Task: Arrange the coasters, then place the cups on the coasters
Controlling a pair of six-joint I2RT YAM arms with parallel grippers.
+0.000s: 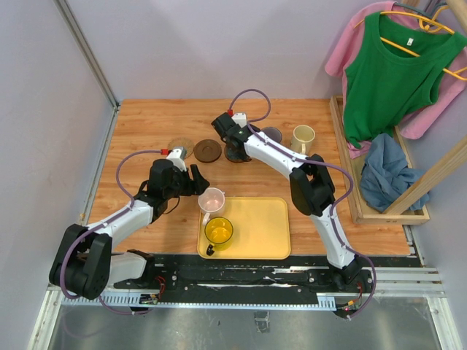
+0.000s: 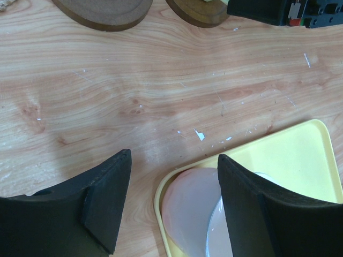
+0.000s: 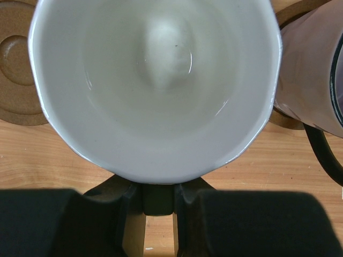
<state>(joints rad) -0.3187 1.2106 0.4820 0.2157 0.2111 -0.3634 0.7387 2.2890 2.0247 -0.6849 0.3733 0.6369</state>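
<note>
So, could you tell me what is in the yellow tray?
A pink cup and a yellow cup, both on the left of the tray; anything beneath them is hidden.

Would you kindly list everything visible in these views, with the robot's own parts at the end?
white cup: one, back centre, held
purple-grey cup: one, back
cream cup: one, back right
pink cup, yellow cup: one each, on tray
coasters: three seen; tan coaster and dark brown coaster bare, back left; third coaster under purple-grey cup
tray: one, yellow, near centre
table: one, wooden
clothes: green top, pink garment, blue cloth, on wooden rack, right
left gripper: open, over tray's corner by pink cup
right gripper: shut on white cup's handle
</note>
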